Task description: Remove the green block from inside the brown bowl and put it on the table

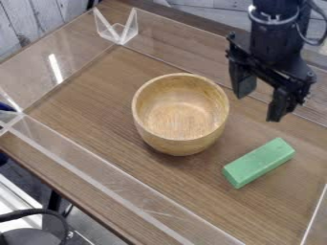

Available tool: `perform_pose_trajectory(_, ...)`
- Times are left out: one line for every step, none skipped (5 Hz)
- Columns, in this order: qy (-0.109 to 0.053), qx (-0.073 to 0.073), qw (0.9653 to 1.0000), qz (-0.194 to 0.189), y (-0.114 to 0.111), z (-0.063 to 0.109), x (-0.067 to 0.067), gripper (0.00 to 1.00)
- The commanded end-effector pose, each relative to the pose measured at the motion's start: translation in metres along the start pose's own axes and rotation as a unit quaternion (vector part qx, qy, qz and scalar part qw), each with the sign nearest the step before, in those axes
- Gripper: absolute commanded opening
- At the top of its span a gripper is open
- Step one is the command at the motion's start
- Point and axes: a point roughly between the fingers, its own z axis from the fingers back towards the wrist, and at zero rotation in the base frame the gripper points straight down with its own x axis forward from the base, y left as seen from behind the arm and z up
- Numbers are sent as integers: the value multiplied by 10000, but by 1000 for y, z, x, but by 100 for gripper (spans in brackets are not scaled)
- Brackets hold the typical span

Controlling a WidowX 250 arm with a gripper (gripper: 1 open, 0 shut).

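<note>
The green block lies flat on the table, just right of the brown bowl and outside it. The bowl is empty, its light wooden inside fully visible. My gripper hangs above the table to the upper right of the bowl, well above the block. Its two black fingers point down and stand apart, open, with nothing between them.
Clear acrylic walls run along the table's edges, with a folded clear corner piece at the back. The block lies close to the right wall. A dark chair part shows at the lower left, outside the enclosure.
</note>
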Motion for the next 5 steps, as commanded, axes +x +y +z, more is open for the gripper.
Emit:
perform_pose_trajectory(-270,-53,9995,-127,-8,4,6,100)
perform_pose_trajectory(-246,-115,9993,-245,-14,-6,8,100)
perform_pose_trajectory(-246,-145,9991,-313,-17,-14,9,100)
perform_pose_trajectory(-234,-180,9987,-415,-22,-22,12,100)
perform_pose_trajectory(-235,-195,9984,-482,-25,-28,14,100)
